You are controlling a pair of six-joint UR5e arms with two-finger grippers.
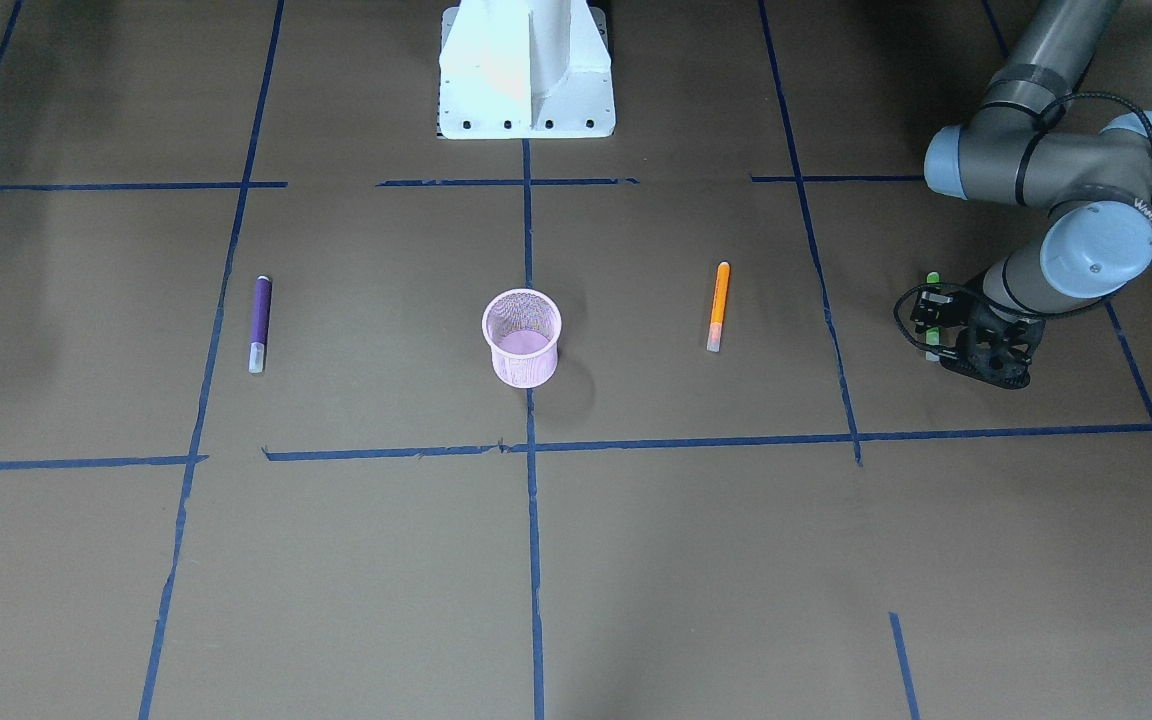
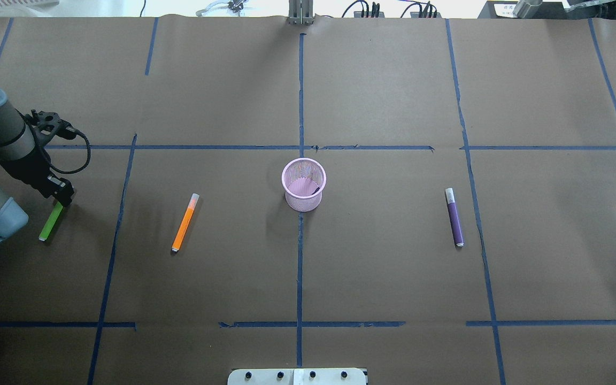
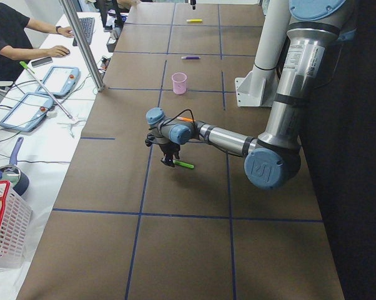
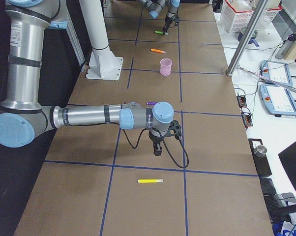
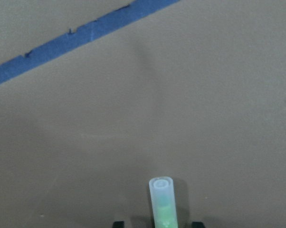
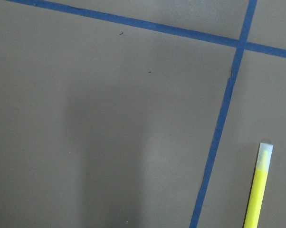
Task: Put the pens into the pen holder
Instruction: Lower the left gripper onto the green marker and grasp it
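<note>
The left tool (image 2: 62, 198) stands open, its fingers straddling, with a gap on each side, the pale cap end of the thick green marker pen (image 2: 50, 223), which lies flat on the brown paper-covered surface (image 2: 372, 267). The thick orange marker pen (image 2: 185, 223) lies between it and the upright pink wire-mesh pen holder (image 2: 302, 202). The thick purple marker pen (image 2: 454, 216) lies on the holder's other side. The right tool (image 4: 158, 147) hangs near a yellow marker pen (image 4: 150, 181); whether it is open or closed cannot be told.

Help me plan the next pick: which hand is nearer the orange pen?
Left. The left hand is at the green pen, next over from the orange pen; the right hand hovers far off, past the purple pen.
</note>
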